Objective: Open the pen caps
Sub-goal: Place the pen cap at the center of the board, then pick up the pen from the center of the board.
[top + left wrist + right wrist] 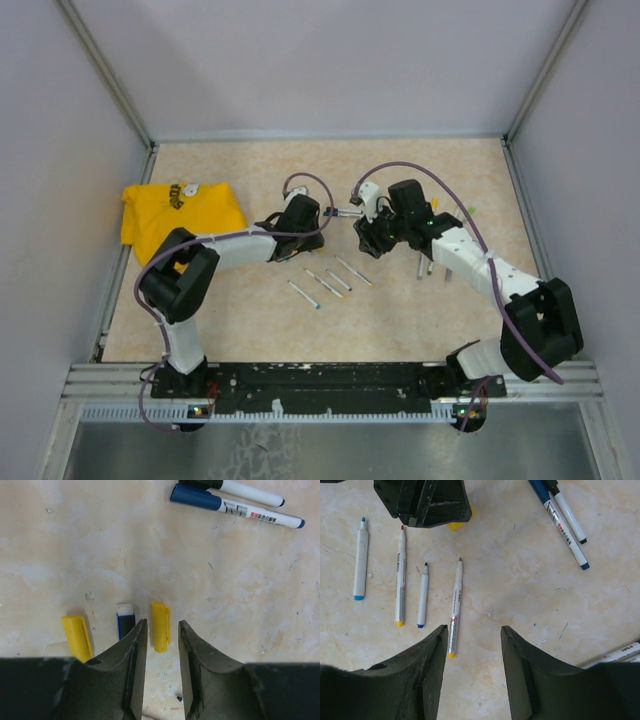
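Plainly, the left gripper (162, 625) stands released: its two fingers are parted with nothing between them, low over the table (225, 605). A yellow cap (160, 626) lies loose just ahead of the gap. A blue cap (126, 621) lies just beside the left-hand fingertip, and a second yellow cap (76, 637) a little further out. The right gripper (472, 630) is likewise spread and empty, hovering beside four uncapped pens (455, 605) laid roughly parallel.

Work seems to remain. A blue-capped marker (235, 507) and a black-capped marker (245, 489) lie side by side, close enough to seem touching, beyond the loose caps.

Several things could go wrong from here:

- With the left fingers this low among the caps, a sideways sweep could flick one away.
- A closing motion could clamp a loose cap instead of a fresh marker.
- The two capped markers lie so close together that a grasp on one may drag or roll the other.
- In the overhead view the two grippers sit near each other, so a careless reach risks a collision.
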